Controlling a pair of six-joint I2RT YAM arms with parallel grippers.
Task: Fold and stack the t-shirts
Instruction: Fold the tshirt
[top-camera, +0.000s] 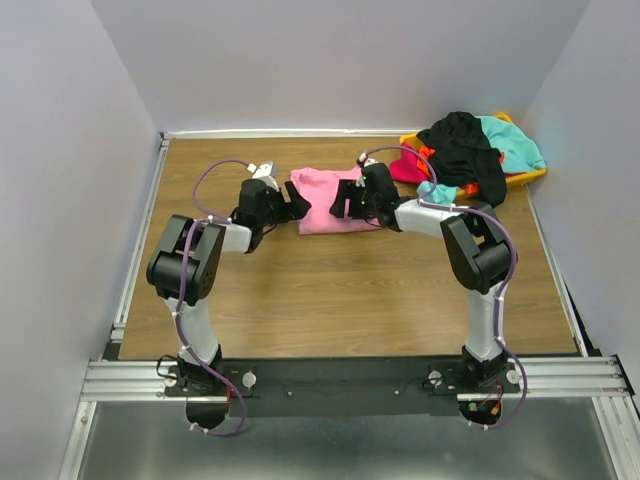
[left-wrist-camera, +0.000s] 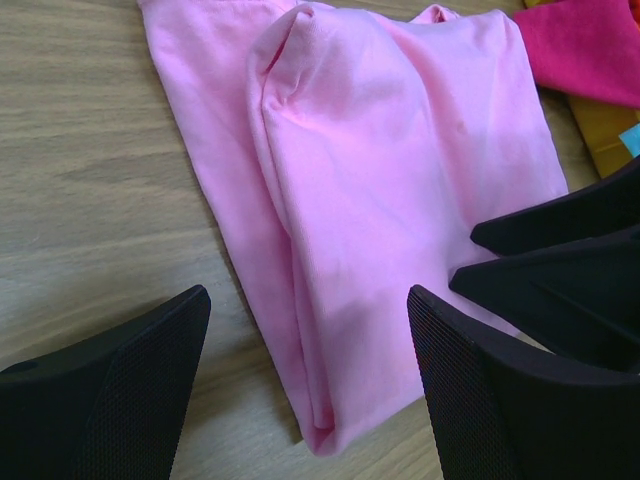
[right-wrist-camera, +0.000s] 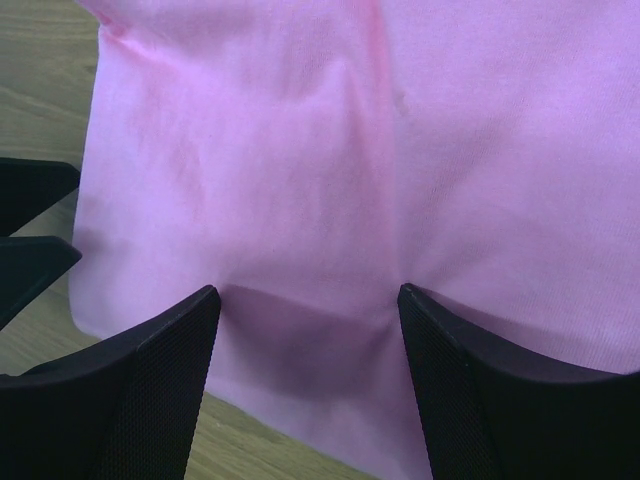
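while the folded pink shirt lies between the two, your right jaws sit released, tips on it; left jaws, also released, straddle its left edge.

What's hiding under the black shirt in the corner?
A teal t-shirt, magenta cloth and a bit of orange-red cloth peek out beneath the black t-shirt, all piled in the yellow bin. The bin's inside and any other shirts underneath are covered.
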